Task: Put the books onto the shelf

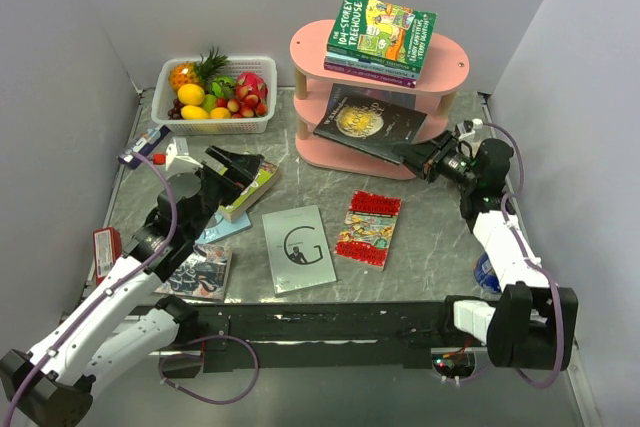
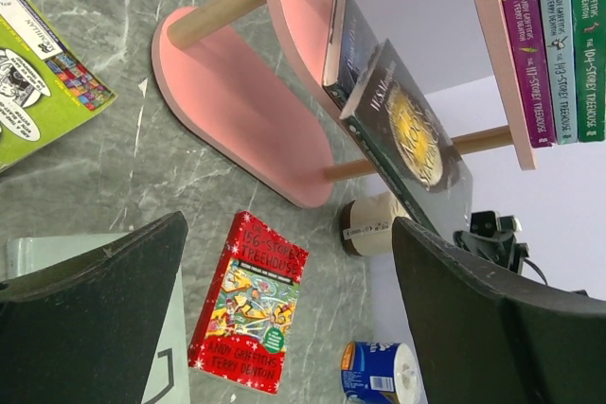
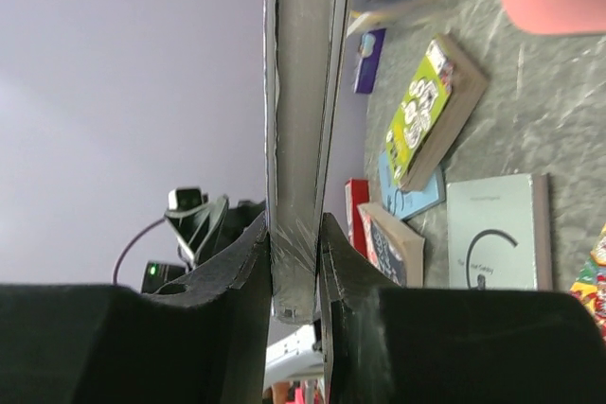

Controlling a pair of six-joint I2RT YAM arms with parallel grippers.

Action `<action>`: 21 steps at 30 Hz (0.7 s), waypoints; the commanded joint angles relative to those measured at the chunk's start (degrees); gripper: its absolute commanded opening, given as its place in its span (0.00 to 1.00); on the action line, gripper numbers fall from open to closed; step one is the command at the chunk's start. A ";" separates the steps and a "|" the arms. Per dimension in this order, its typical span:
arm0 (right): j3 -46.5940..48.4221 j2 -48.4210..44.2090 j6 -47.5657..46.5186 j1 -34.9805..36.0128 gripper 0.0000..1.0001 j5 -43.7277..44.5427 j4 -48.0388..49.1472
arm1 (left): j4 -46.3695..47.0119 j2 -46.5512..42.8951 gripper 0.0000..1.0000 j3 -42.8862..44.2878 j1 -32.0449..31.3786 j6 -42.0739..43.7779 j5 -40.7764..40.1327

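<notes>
Top external: right end effector (image 1: 425, 159) clamped on dark galaxy book (image 1: 368, 122) at middle tier of shelf (image 1: 310, 52); left end effector (image 1: 235, 165) wide open.

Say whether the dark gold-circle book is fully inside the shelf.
Not fully: the book juts out of the shelf's middle level, its outer edge clamped in the right gripper.

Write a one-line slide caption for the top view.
Right gripper holds a dark book at the middle tier of the shelf.
</notes>
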 commanded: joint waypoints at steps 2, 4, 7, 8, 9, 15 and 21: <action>7.47 1.43 -1.58 -0.54 0.00 2.48 7.83 | 2.74 0.46 0.95 -0.08 0.31 1.17 0.95; 8.44 3.09 -2.02 -0.54 0.00 2.84 7.04 | 3.00 0.73 0.95 -0.16 0.31 1.26 1.12; 9.76 5.11 -1.84 -0.63 0.00 3.45 7.21 | 3.27 1.52 0.95 0.28 0.39 1.35 1.56; 10.37 5.56 -1.84 -0.72 0.00 3.71 6.77 | 3.27 1.69 0.95 0.45 0.39 1.26 1.65; 10.72 6.00 -1.84 -0.63 0.00 3.98 6.51 | 3.18 1.87 0.95 0.54 0.31 1.35 1.83; 13.80 9.77 -3.77 -0.63 0.03 3.98 0.72 | 3.62 2.48 0.95 0.54 0.31 1.35 2.18; 16.44 12.59 -7.55 -0.72 0.41 4.16 -5.60 | 4.23 3.80 0.95 0.19 0.39 1.09 3.23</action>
